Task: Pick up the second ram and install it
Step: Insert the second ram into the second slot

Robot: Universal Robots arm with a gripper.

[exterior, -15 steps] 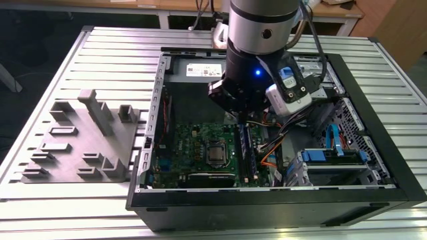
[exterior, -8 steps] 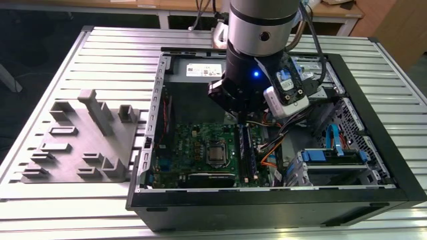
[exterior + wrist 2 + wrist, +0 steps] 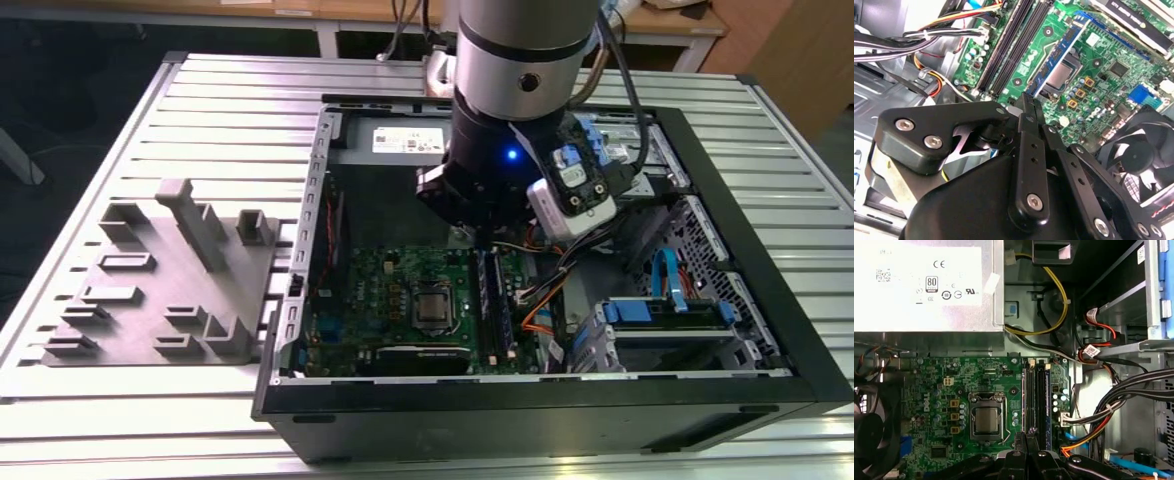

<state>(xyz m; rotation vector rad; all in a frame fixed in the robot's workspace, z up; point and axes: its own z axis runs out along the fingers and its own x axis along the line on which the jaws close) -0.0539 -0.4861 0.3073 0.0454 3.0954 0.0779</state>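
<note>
end effector (image 3: 1026, 434) closed over memory slots (image 3: 1030, 390).

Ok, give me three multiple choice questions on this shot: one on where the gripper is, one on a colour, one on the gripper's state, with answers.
1. Where is the gripper?
A. Over the grey fixture
B. Inside the case, above the motherboard
C. Over the table outside the case

2. What colour is the motherboard?
A. Green
B. Red
C. White

3. What state is the gripper in?
A. Wide open and empty
B. Shut on a cable
C. Shut on the ram

Answers:
1 B: in the exterior view the arm reaches down into the case over the board.
2 A: both wrist views show a green board.
3 C: in the second wrist view the ram runs out from the shut gripper, raised above the board.
</note>
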